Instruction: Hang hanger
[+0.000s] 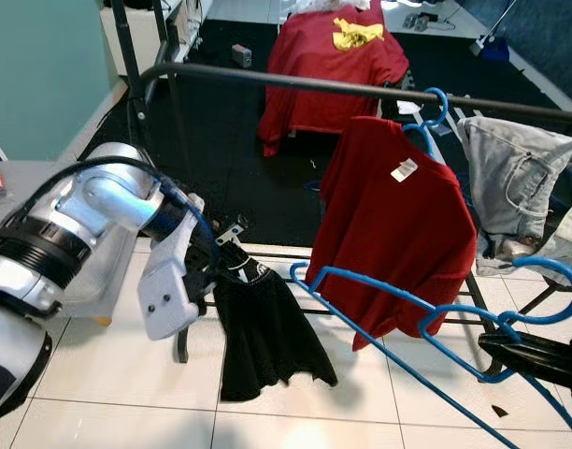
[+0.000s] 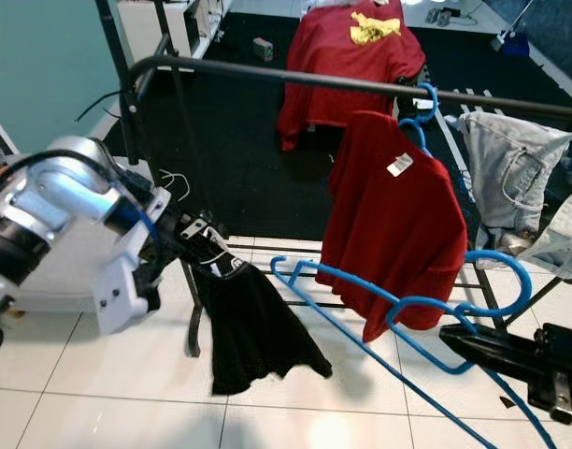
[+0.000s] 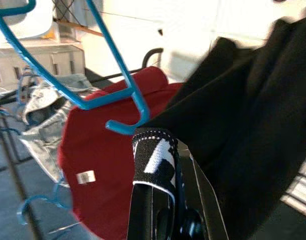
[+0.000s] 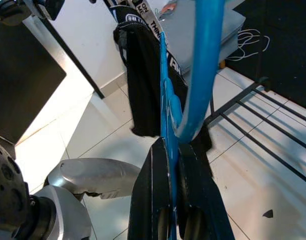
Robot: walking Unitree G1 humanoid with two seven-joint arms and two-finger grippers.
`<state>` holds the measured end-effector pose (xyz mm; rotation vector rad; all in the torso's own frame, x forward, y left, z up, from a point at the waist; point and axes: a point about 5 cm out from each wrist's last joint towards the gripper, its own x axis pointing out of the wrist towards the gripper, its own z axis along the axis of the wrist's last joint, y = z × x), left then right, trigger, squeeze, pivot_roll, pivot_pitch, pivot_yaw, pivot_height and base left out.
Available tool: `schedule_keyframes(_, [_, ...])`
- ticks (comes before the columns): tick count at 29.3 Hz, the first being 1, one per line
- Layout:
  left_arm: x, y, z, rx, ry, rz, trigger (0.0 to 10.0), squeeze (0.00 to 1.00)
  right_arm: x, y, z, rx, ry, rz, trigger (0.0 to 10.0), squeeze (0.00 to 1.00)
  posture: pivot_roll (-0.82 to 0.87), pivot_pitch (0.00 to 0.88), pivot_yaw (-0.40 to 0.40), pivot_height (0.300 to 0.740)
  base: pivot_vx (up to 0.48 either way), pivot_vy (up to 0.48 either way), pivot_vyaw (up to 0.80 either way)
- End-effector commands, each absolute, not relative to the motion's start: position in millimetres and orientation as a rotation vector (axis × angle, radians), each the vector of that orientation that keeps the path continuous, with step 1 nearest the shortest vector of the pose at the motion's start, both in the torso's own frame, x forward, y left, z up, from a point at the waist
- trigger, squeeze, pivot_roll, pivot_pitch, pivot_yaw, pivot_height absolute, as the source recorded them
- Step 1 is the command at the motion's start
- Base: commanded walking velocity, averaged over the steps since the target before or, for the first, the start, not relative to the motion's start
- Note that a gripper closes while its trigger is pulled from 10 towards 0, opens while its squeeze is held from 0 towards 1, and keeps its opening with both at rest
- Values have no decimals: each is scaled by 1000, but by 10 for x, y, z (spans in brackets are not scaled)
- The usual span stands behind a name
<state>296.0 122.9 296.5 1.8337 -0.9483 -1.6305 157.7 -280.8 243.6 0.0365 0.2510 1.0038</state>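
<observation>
Left eye view: the left gripper (image 1: 214, 254) is largely masked by its own silver wrist housing and by the black garment (image 1: 265, 332) it is clamped on; the fingers pinch the banded waist and the cloth hangs free above the floor. At the lower right the right gripper (image 1: 510, 348) is cut off by the frame edge. It holds the blue hanger (image 1: 426, 323), whose long arm reaches across towards the black garment and whose other end runs out of the picture. Behind, a black rail (image 1: 361, 89) carries a red shirt (image 1: 393, 224) on another blue hanger, with a pair of light jeans (image 1: 510, 182) draped just beside it.

Right eye view: the floor is white tile (image 2: 295, 412) near the robot and a dark carpet (image 2: 239, 159) beyond the rack. A second red garment (image 2: 351, 56) with a yellow cloth on it lies spread farther back, and a teal wall (image 2: 43, 65) stands at the left.

Left wrist view: the fingers are pressed together on the printed waistband (image 3: 154, 155), the dark cloth hiding most of one side. The hanger's end sits just beside the band; whether it touches cannot be told.

Right wrist view: the two black fingers (image 4: 152, 200) are closed tight on the blue hanger wire, and the silver right arm (image 4: 88, 175) shows below.
</observation>
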Motion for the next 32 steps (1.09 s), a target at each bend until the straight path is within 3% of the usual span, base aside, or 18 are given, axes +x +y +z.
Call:
schedule_keyframes(1, [2954, 1178, 3002, 1840, -1026, -1614, 10000, 0, 1572, -2792, 2447, 28, 263, 1031, 10000, 0, -5, 160, -8, 740, 0, 0, 0])
schedule_keyframes(5, [2928, 1057, 2977, 1708, -1068, -1673, 10000, 0, 1650, -2732, 2497, 16, 266, 1101, 10000, 0, -17, 159, -15, 740, 0, 0, 0])
schedule_keyframes(22, [2825, 978, 2916, 1729, -1190, -1749, 10000, 0, 1852, -2617, 2572, -13, 245, 1208, 10000, 0, 7, 162, -31, 740, 0, 0, 0])
schedule_keyframes(32, [2707, 880, 3095, 1612, -1309, -1746, 10000, 0, 1984, -2486, 2444, -58, 257, 1201, 10000, 0, 10, 166, -30, 740, 0, 0, 0])
